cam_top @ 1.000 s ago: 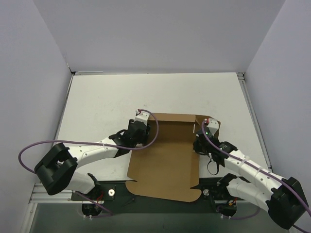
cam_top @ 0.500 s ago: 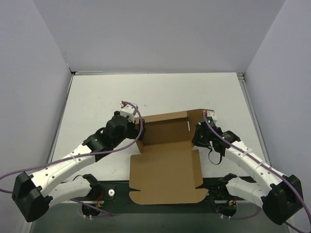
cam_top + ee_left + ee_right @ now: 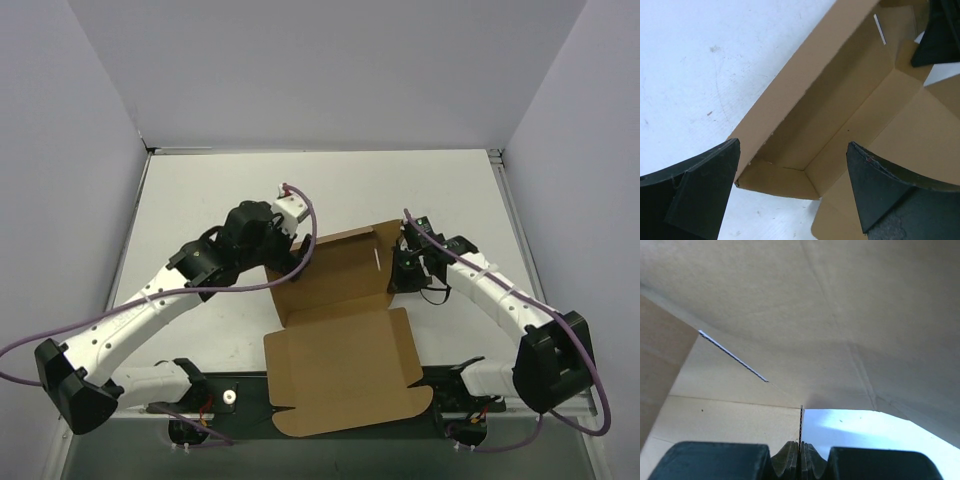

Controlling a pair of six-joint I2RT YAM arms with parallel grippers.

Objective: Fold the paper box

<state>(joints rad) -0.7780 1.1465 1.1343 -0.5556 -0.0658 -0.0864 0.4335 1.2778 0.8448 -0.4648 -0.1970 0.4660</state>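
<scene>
Backing off since a second ago, our left gripper (image 3: 793, 150) gapes empty by the paper box (image 3: 340, 320) at the table's (image 3: 200, 200) near edge, our right gripper (image 3: 801, 450) pinching its right flap.

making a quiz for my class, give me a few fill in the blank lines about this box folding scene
The paper box is made of brown ___.
The left arm's jaws stand ___ over the box's left end.
The right arm's jaws are ___ on an edge at the box's right end.
The cable along each arm is ___ in colour.
Missing words: cardboard; open; shut; purple.
</scene>
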